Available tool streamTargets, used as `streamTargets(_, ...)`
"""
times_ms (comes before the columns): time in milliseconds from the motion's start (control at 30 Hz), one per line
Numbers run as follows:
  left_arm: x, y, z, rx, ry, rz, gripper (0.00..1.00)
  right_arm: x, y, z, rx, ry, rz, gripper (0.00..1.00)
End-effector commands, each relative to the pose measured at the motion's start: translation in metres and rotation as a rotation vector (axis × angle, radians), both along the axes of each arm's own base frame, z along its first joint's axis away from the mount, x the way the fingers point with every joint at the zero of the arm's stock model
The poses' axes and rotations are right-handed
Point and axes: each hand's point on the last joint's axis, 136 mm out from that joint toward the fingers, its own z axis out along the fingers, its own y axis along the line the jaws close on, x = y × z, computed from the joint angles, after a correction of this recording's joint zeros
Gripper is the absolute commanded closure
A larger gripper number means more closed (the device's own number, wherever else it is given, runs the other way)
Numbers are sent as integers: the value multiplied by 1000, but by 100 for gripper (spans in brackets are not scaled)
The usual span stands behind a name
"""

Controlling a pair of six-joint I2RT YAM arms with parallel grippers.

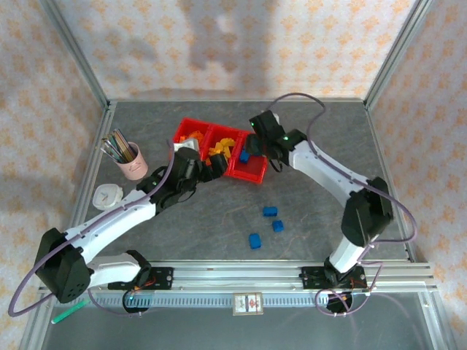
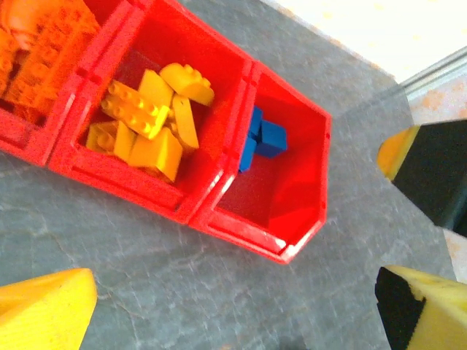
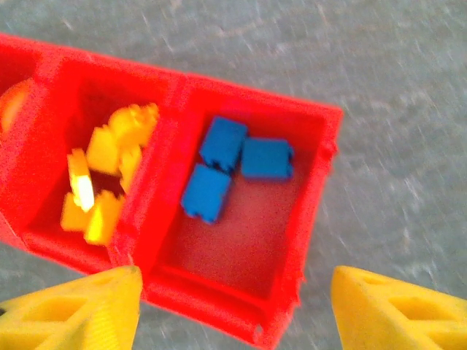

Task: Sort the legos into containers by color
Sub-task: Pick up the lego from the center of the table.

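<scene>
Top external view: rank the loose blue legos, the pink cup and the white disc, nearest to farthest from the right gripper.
From the right gripper, over the right bin of the red tray:
1. The loose blue legos, on the table toward the near edge.
2. The pink cup, well left of the tray.
3. The white disc, farther left, in front of the cup.

A row of bins was set on the table at about twelve o'clock from its middle. A first pile of legos was held in the ten-o'clock end bin, a second pile of legos in the middle bin, and three legos in the four-o'clock end bin, gathered touching one another close by the wall shared with the middle bin. Three loose legos were left near one another on the table at five o'clock from the row, well apart from it, while a cup of pens was stood at nine o'clock from the row, with a small round object near it at seven o'clock.
</scene>
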Motion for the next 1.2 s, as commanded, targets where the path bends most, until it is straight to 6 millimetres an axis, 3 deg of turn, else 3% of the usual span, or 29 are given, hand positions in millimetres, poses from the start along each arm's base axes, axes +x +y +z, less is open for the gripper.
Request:
streamTargets(0, -14, -1, -10, 1, 30, 12, 1, -32, -18, -18, -10, 54, -47, 30)
streamTargets(233, -37, -17, -29, -38, 64, 0, 1, -94, -33, -65, 15, 153, -59, 27)
streamTargets(467, -48, -29, -46, -36, 96, -17, 1, -125, -35, -114, -9, 261, -36, 23)
streamTargets(700, -51, -24, -52, -39, 100, 9, 1, -138, -29, -143, 11, 312, -29, 22)
streamTargets(1167, -54, -15, -56, -29, 101, 41, 1, -135, -26, -160, -75, 319, -8, 29)
